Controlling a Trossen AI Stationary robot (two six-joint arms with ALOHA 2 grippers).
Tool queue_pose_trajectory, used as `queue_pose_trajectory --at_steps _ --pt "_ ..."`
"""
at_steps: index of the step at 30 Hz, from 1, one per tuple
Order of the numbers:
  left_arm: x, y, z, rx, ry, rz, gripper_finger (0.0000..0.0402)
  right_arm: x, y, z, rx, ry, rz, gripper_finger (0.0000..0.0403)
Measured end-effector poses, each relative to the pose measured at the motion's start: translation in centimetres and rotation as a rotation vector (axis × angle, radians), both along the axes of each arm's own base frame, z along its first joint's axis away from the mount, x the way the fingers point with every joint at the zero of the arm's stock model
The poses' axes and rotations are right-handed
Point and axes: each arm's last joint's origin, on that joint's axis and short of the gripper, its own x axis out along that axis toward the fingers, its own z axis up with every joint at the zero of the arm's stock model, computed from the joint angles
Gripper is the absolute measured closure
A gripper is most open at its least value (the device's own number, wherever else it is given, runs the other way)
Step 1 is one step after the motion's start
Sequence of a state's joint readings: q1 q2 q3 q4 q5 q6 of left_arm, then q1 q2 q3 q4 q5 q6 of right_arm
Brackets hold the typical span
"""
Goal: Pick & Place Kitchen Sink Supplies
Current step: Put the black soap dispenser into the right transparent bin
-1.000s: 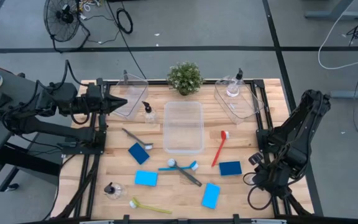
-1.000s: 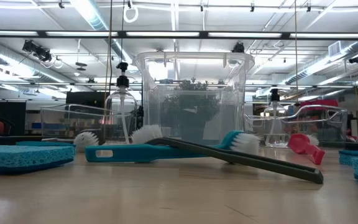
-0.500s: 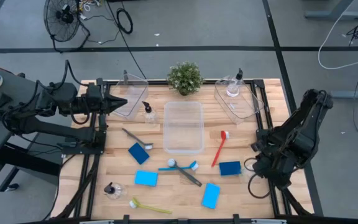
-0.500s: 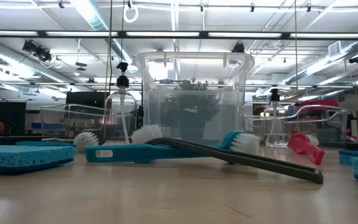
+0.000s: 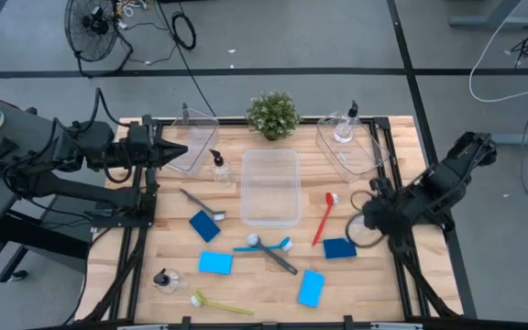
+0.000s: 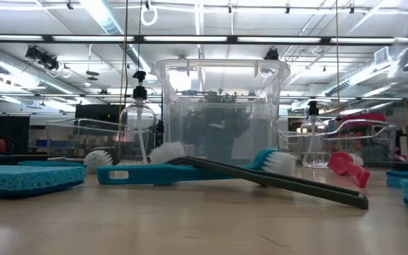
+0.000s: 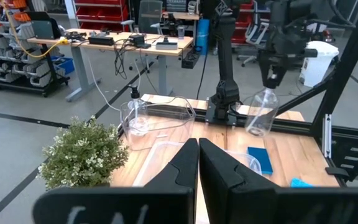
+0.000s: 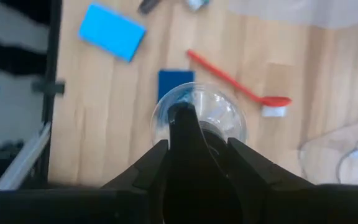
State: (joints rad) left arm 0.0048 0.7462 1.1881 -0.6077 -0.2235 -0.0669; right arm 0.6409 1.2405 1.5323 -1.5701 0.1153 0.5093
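My right gripper (image 5: 375, 216) is shut on a small clear bottle (image 7: 261, 113) with a black pump top, high above the table's right side, near a dark blue sponge (image 5: 339, 248) and the red brush (image 5: 324, 218). My left gripper (image 5: 180, 151) is shut on nothing and waits over the table's far left. More blue sponges (image 5: 215, 263), brushes (image 5: 264, 246) and two further bottles (image 5: 218, 168) (image 5: 165, 280) lie or stand on the wooden top. A third bottle (image 5: 346, 130) stands in the far right bin. My right gripper pinches the bottle's top end, at the black pump (image 8: 181, 117), between its two fingers (image 8: 157, 155). The fingers come from above, slanting down. The clear body (image 7: 260, 118) hangs below them, a little tilted and lifted clear of the table.
A clear bin (image 5: 270, 186) stands in the middle. Two more bins (image 5: 195, 142) (image 5: 354, 151) are at the far left and far right, with a potted plant (image 5: 272, 114) between them. Black frame rails (image 5: 140, 229) run along both table sides.
My right gripper has risen with the bottle and swung in from the table's near right corner toward the far edge and the middle, tipping steeper downward. The bottle stays hanging below the fingers.
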Motion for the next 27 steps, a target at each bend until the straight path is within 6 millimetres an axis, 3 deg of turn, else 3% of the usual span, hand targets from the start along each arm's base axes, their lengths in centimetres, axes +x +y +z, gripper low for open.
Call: queue_pose_trajectory --at_steps 16,27 --pt "0.0 0.0 0.1 0.001 -0.015 0.000 0.0385 2.5 -6.5 0.5 -0.003 -0.033 -0.447 0.0270" --pt "0.0 0.0 0.1 0.001 -0.013 0.000 0.0385 2.9 -11.7 0.5 -0.031 -0.028 -0.651 0.0270"
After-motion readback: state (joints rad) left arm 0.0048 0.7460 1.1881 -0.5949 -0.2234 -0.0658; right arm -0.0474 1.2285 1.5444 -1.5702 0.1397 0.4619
